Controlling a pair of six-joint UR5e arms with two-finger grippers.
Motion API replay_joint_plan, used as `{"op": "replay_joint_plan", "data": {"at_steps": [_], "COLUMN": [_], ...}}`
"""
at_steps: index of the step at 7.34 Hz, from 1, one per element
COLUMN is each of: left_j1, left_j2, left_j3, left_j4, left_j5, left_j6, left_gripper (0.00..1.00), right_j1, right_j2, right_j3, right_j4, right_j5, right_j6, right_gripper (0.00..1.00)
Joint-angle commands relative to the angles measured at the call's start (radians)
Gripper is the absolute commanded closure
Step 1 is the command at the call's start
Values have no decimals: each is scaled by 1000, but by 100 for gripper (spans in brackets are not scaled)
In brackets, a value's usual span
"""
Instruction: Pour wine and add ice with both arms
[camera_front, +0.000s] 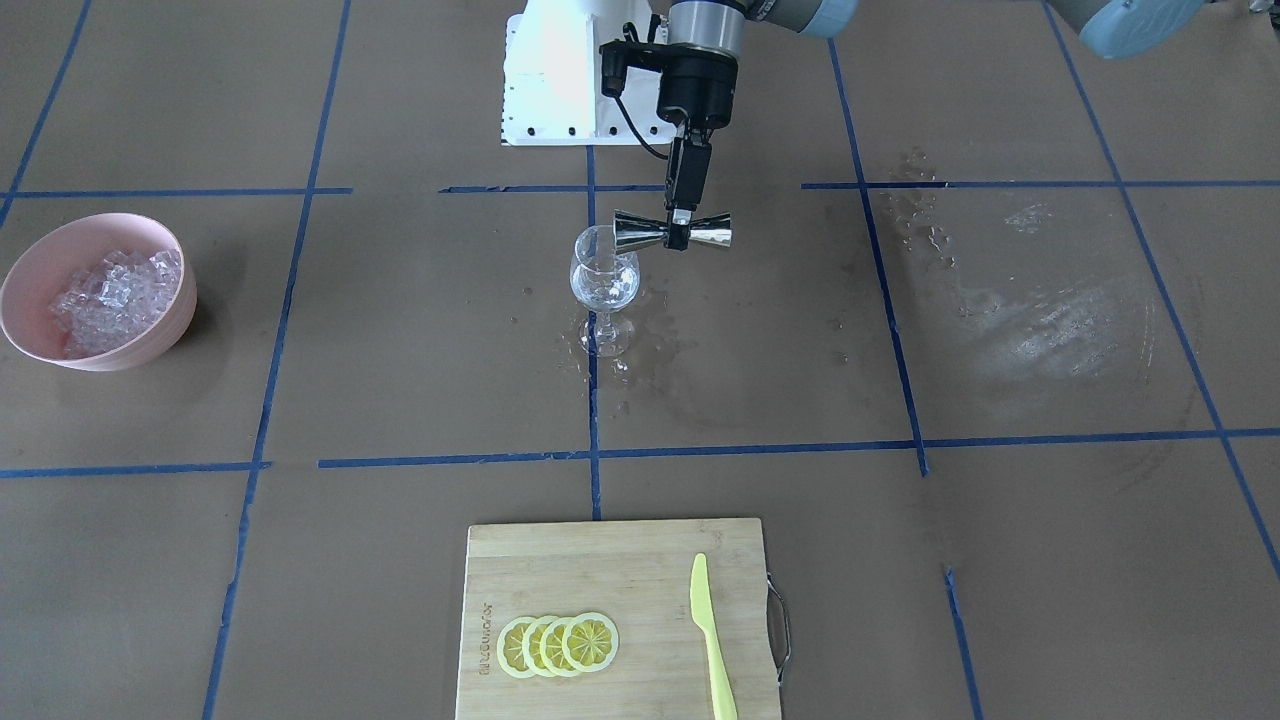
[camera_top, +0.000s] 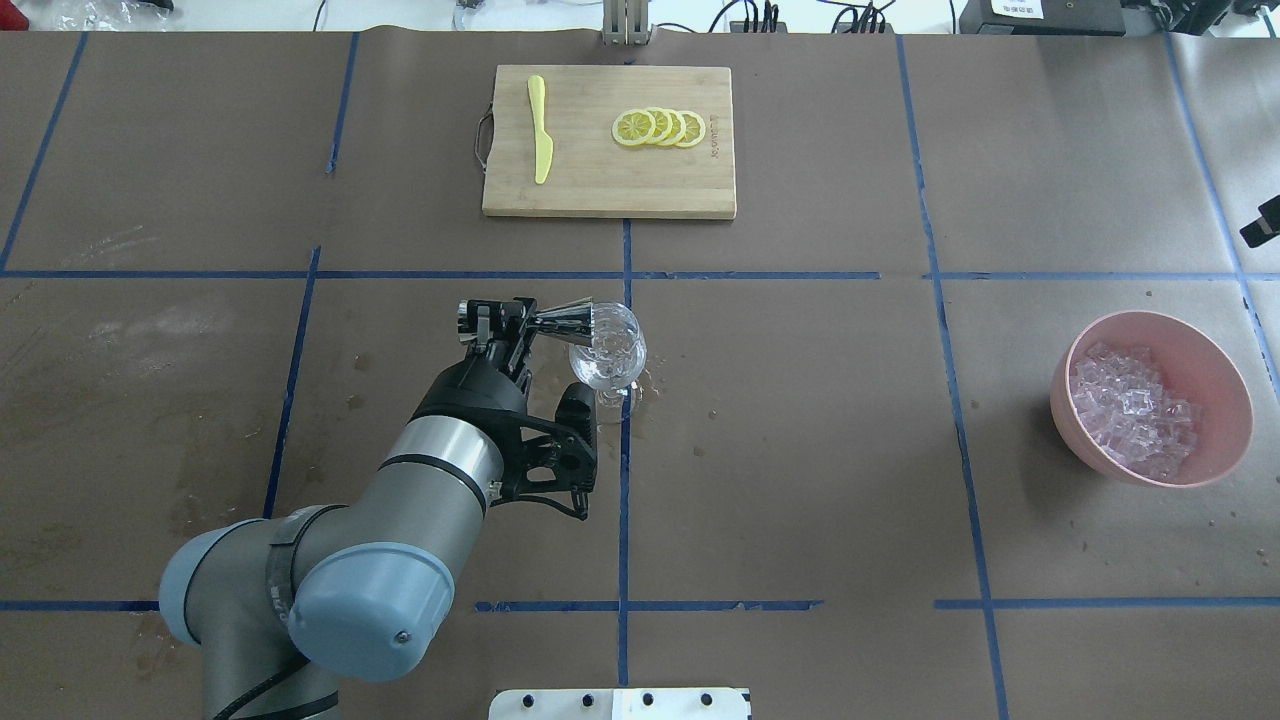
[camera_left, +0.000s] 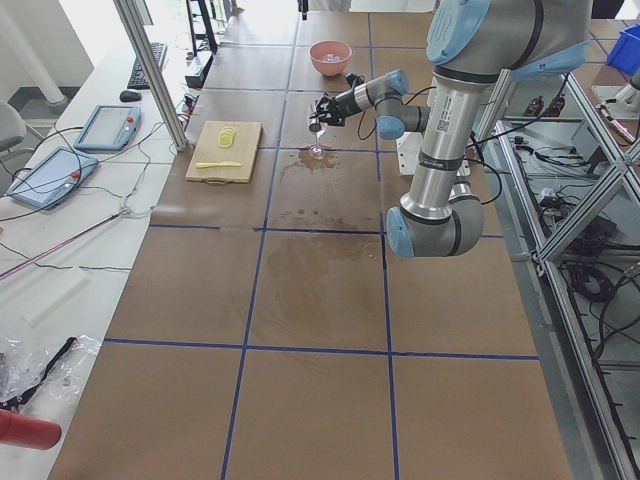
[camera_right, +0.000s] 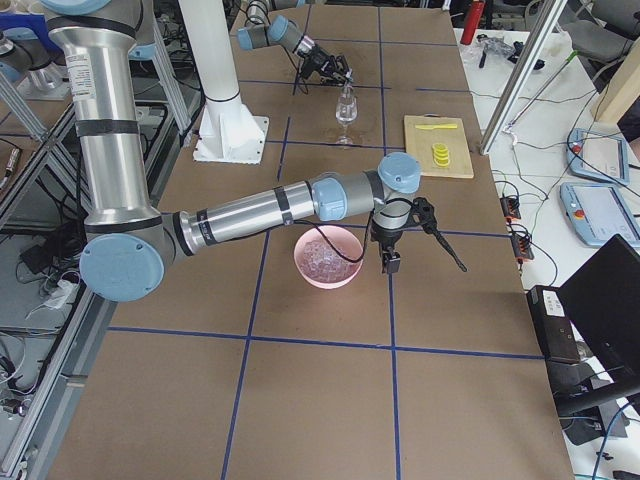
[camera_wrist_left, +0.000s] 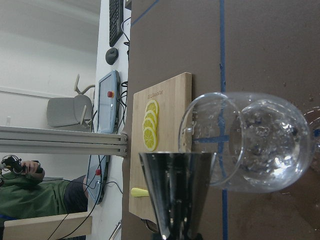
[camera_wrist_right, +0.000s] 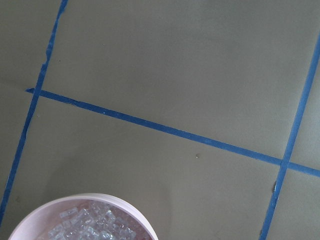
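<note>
So, left fingers (camera_front: 690, 185): gripped the jigger (camera_front: 645, 233), tipped at wine glass (camera_front: 604, 280) rim
right fingers (camera_right: 424, 213): empty, couldn't tell if open or closed; well away from glass
wine (camera_wrist_left: 272, 145): pooled in glass
handling: likely fragile, wet; take stem

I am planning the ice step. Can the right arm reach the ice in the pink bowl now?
Probably yes. The right gripper hangs just beside the pink bowl, whose ice lies uncovered, and nothing stands between them. The left gripper, holding the jigger, is far off at the wine glass.
</note>
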Motion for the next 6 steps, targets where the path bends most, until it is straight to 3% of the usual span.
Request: {"op": "replay_joint_plan", "data": {"at_steps": [1, 4, 6], "left_j1": [-1, -23, -24], "left_j2": [-5, 15, 141], "left_j3": [-19, -13, -10], "left_j4": [-1, -137, -290], "left_j5": [-8, -7, -7], "left_j6": [-18, -304, -606], "left_gripper": [100, 100, 100], "right_j1": [0, -2, -8], "right_j2": [0, 3, 3], "right_j3": [-5, -4, -5], "right_j4": [0, 0, 0], "right_j5": [0, 2, 9], "right_j6": [1, 19, 35], "right_gripper": [0, 0, 0]}}
